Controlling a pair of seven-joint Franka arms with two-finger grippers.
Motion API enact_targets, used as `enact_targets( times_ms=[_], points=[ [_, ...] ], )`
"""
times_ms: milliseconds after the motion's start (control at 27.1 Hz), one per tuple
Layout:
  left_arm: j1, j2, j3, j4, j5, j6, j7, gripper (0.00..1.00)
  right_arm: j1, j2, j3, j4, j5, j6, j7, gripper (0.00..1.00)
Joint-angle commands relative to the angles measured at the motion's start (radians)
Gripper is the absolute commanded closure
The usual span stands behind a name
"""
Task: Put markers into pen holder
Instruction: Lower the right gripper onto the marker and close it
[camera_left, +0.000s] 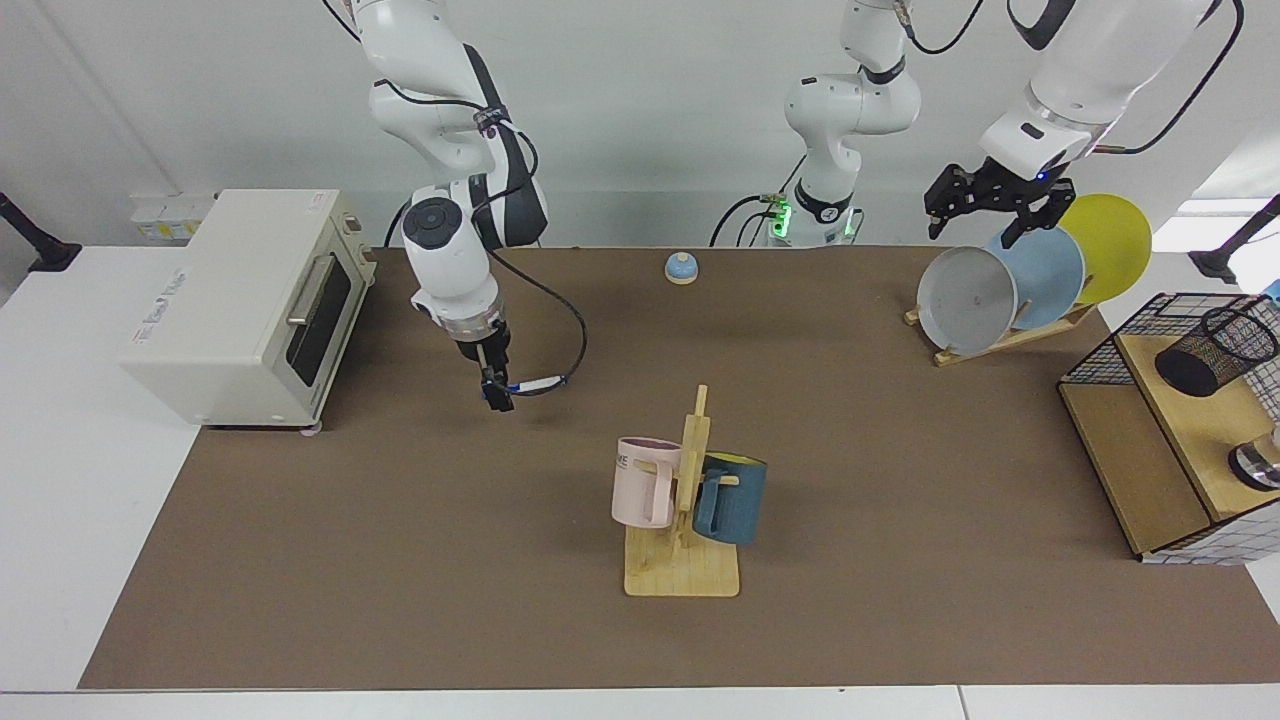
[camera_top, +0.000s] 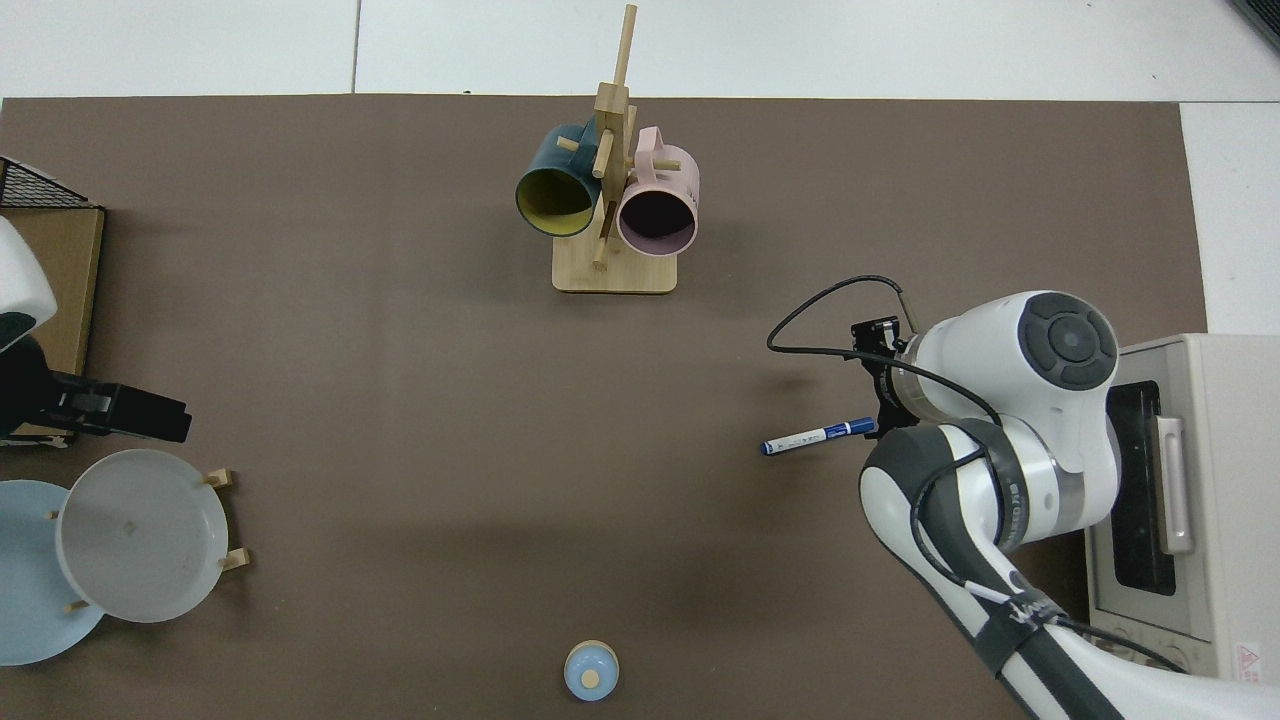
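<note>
One marker (camera_left: 538, 383), white with a dark blue cap, lies flat on the brown mat (camera_left: 400, 560); in the top view the marker (camera_top: 815, 437) points right. My right gripper (camera_left: 497, 393) is down at the marker's capped end, its hand partly covering that end in the top view, where the right gripper (camera_top: 878, 400) sits just under the wrist. The pen holder (camera_left: 1215, 350), a black mesh cup, rests on the wooden shelf at the far right and is out of the top view. My left gripper (camera_left: 990, 212) hangs open above the plates, holding nothing.
A mug tree (camera_left: 685, 500) with a pink and a blue mug stands mid-table. A plate rack (camera_left: 1010, 290) with three plates is at the back right beside the wire basket (camera_left: 1110, 350). A toaster oven (camera_left: 240, 300) is on the left, a small blue bell (camera_left: 681, 267) at the back.
</note>
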Motion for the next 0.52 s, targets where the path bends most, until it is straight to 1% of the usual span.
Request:
enact_targets(
  times_ms=[0,480],
  points=[
    [0.002,-0.035,0.002,-0.042,-0.006,0.022,0.014,0.00,0.003,-0.015,0.001,-0.072,0.005,0.074,0.023,0.02],
    [0.002,-0.035,0.004,-0.042,-0.006,0.018,0.014,0.00,0.003,0.030,-0.001,-0.089,0.005,0.137,0.023,0.03]
  ],
)
